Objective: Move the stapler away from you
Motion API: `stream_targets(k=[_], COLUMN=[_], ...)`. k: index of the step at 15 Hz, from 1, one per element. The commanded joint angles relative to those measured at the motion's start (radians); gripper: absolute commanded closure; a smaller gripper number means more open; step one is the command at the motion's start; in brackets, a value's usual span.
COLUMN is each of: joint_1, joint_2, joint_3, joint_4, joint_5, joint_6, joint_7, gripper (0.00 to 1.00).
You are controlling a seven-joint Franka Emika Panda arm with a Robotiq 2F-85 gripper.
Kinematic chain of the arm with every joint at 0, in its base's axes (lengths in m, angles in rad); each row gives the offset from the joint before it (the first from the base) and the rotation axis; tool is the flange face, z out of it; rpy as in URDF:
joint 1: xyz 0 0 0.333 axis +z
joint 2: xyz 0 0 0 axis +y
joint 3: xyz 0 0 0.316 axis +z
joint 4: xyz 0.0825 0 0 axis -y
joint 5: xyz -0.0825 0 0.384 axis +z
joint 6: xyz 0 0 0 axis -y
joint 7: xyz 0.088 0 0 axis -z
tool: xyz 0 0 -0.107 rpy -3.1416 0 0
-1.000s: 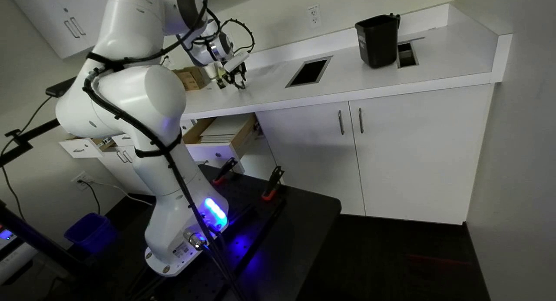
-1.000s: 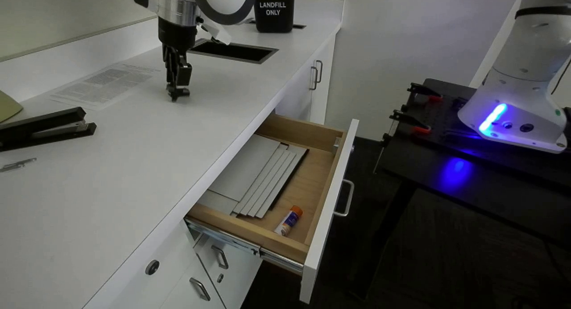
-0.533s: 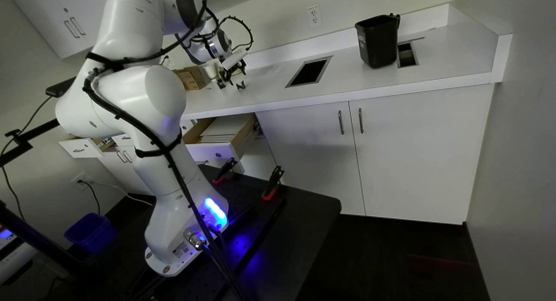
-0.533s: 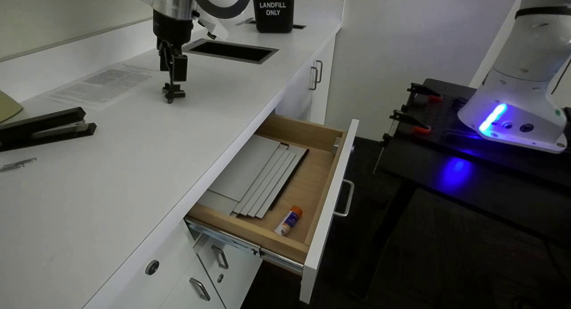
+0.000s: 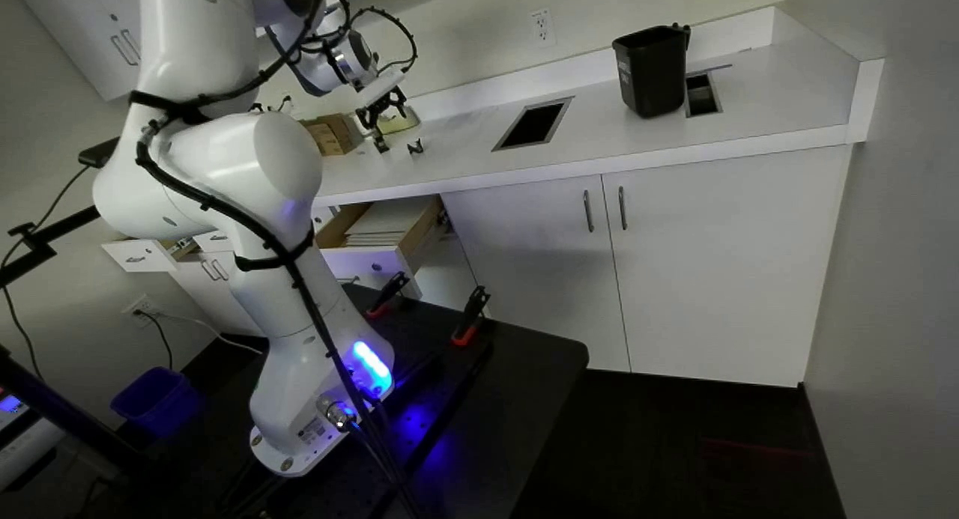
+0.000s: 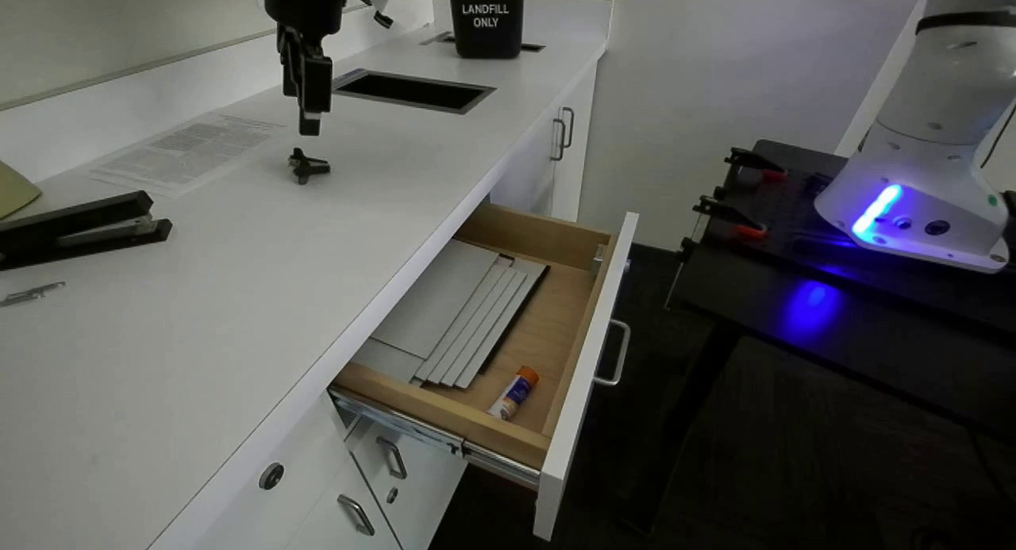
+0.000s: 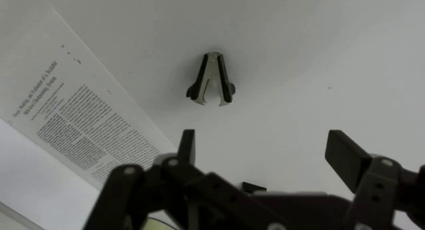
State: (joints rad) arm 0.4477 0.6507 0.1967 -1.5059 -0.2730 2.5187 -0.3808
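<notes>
at the left of an exterior view, a pale yellow-green thing [image 6: 14, 190] is cut off by the frame. near it the black stapler [image 6: 79, 223] is found resting on the white counter [image 6: 238, 336], its rear end also cropped, its upper arm raised from its base. nearer the camera a silver piece [image 6: 32, 294] is laid flat. to the right, a printed sheet [image 6: 190, 147] is spread near the backsplash [image 6: 159, 101], below a dull back wall [image 6: 103, 26]. next, a black staple remover [image 6: 307, 167] is set on the counter. above the surface, near the staple remover but apart from it, the gripper [image 7: 262, 137] is held; in the wrist view its jaws are seen spread wide. farther along, a dark rectangular hole [image 6: 417, 91] is cut into the counter, and beyond it a black bin [image 6: 486, 26] lettered "landfill only" is stood. below the counter's edge a drawer [image 6: 548, 320] is pulled out, with pale boards [image 6: 468, 304] stacked in it and an orange-capped tube [image 6: 514, 393] laid beside them. past the pale end wall [image 6: 698, 74], a black table [image 6: 754, 288] is fitted with red-tipped clamps [image 6: 734, 215]; on it the robot's white base [image 6: 937, 185] is mounted, and a blue glow [image 6: 811, 304] is cast across its top. the floor [image 6: 778, 455] is lost in shadow.
</notes>
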Motion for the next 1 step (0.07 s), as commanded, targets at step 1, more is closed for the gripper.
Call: stream_targets(k=[1], joint_1=[-0.002], joint_2=[-0.192], joint_3=[0.0], joint_4=[-0.223], joint_5=[-0.04], joint_6=[-0.01], joint_7=[0.087], gripper=[0.0])
